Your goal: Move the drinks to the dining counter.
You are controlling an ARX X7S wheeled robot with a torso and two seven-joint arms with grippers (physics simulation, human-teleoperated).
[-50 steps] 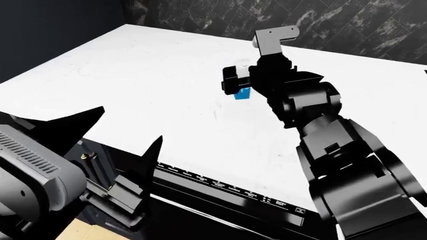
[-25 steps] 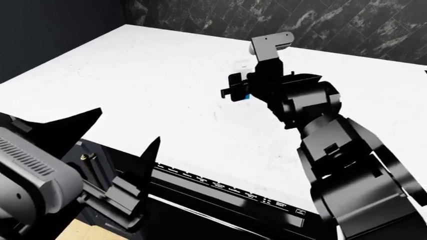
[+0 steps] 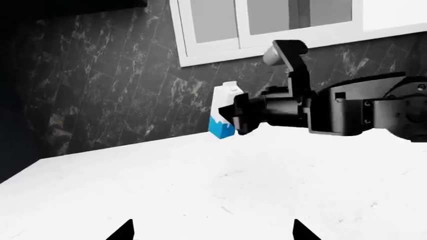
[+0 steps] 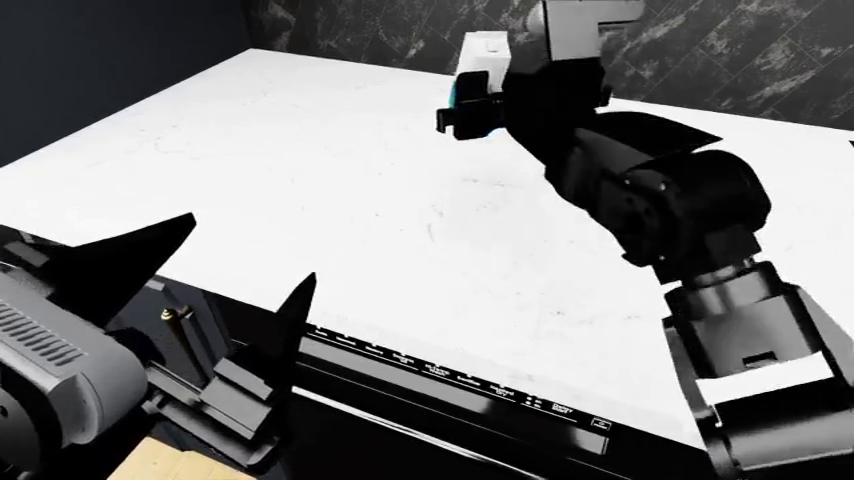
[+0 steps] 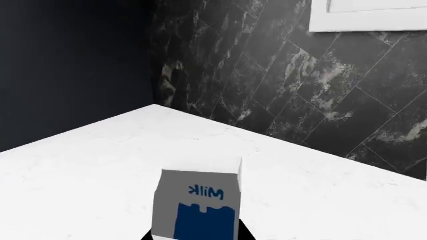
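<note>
- Above the white surface [image 4: 334, 180], near its far edge by the dark marbled wall [image 5: 300, 75]: milk carton [image 4: 478, 62] held clear of the top, upright.
- Right gripper [image 4: 470, 105] clamped on the carton's lower sides, blue band [image 3: 220, 129] just showing at the fingers.
- Left gripper [image 4: 220, 300] low at the near edge, fingers spread apart, holding nothing.
</note>
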